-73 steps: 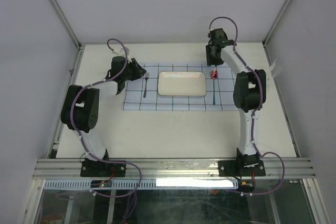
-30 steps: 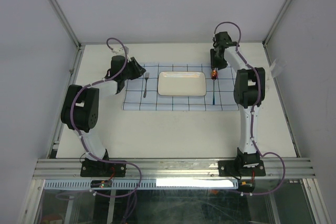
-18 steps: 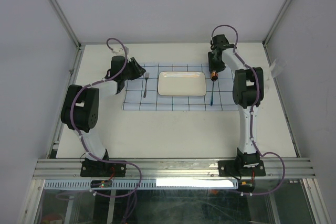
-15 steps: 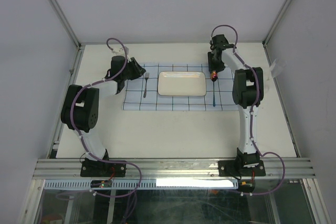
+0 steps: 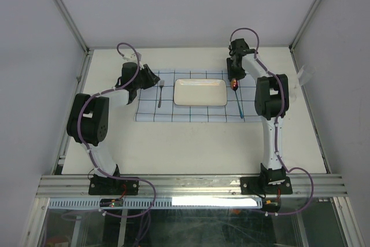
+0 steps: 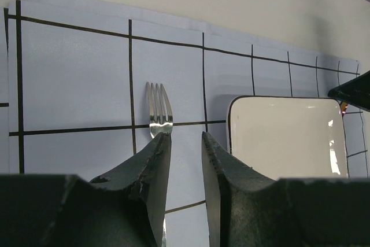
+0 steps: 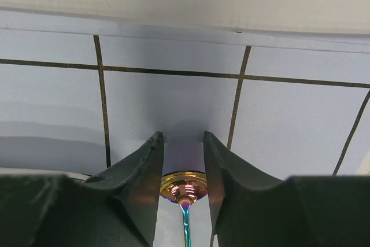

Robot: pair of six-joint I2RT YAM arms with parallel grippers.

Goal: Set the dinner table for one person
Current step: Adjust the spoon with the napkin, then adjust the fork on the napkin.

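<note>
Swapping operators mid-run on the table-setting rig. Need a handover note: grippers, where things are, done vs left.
Left gripper: open, jaws apart above the table by the tines of the fork, which lies on the cloth left of the plate.
Right gripper: closed on the bowl of the spoon, right of the plate; the handle slants away from the plate.
Layout: blue grid cloth on the dinner table, white plate centred on it.
Done: cloth, plate and fork are placed.
Left: probably square the spoon with the plate, release it, pull both arms back.
</note>
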